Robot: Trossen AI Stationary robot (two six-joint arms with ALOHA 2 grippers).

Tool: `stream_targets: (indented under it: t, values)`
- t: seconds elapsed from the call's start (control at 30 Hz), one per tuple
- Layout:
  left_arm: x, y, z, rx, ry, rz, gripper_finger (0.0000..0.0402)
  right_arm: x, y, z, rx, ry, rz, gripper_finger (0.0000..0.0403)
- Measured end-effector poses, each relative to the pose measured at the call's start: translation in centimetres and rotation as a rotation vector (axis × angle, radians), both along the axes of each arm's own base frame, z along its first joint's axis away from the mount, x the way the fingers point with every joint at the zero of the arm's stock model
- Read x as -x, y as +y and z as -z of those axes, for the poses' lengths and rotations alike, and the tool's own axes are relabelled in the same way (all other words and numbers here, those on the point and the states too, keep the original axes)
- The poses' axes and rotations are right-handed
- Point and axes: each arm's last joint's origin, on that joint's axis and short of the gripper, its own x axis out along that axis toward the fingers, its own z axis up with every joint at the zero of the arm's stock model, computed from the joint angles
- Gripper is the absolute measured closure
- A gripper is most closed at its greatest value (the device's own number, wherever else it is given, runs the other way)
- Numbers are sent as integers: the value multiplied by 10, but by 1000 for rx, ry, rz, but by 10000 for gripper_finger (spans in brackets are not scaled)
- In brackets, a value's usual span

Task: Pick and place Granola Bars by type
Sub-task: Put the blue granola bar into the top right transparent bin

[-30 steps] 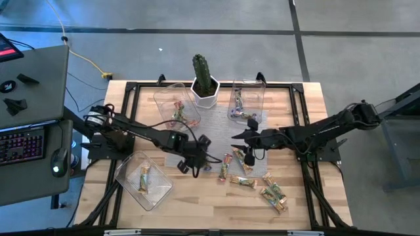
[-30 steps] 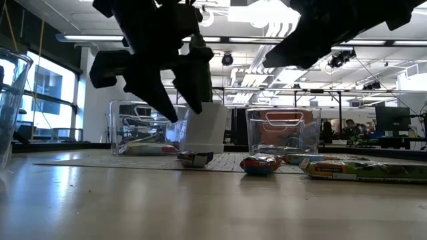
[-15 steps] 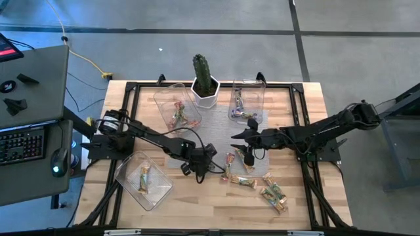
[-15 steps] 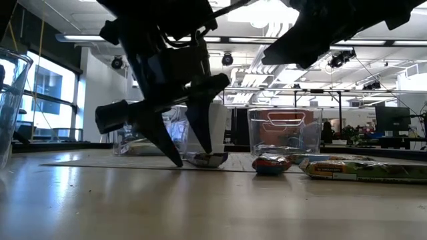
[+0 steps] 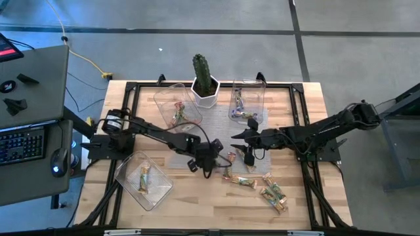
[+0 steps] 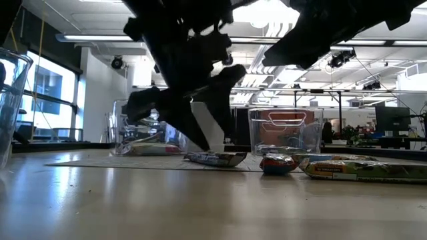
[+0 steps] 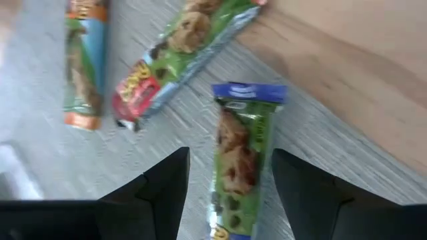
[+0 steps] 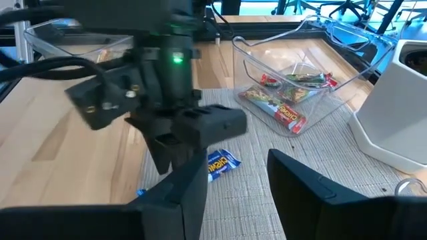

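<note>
Several granola bars lie loose right of the table's middle, among them a pair [image 5: 272, 193] on the bare wood. My left gripper [image 5: 210, 164] is open and slants down over the grey mat [image 5: 197, 134]. Its fingers stand on either side of a green bar with blue ends [image 7: 241, 160], which lies flat on the mat [image 6: 215, 159]; I see a gap on both sides. Two more bars [image 7: 187, 53] [image 7: 83, 60] lie just beyond it. My right gripper [image 5: 243, 147] hangs open above the mat nearby, with nothing between its fingers [image 8: 237, 167].
Three clear tubs hold sorted bars: one at the near left [image 5: 143, 180], one at the far left [image 5: 176, 105], one at the far right [image 5: 246, 101]. A cactus in a white pot [image 5: 205, 82] stands between the far tubs. Bare wood lies along the near edge.
My left gripper has gone toward the table's right edge and down to the mat, rolling as it went, and now stands astride the blue-ended bar. The bars on the mat in front of it have shifted a little toward the right.
</note>
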Motion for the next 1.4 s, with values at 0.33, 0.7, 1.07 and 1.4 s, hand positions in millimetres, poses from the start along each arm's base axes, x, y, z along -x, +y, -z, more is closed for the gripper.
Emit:
stream_targets:
  t: [0.33, 0.7, 1.07, 1.4]
  values:
    - [-3, 25, 10, 75, 49, -44, 196, 0, 0, 0, -1, 6, -6, 263]
    - [-2, 27, 32, 106, 155, -52, 218, 1, 0, 1, -8, 16, -13, 263]
    - [-9, 27, 14, 148, 146, -215, 316, 2, 7, -8, -86, -60, -36, 263]
    - [-50, 39, -76, -47, -199, -399, 318, 45, 28, -49, 39, -225, 108, 263]
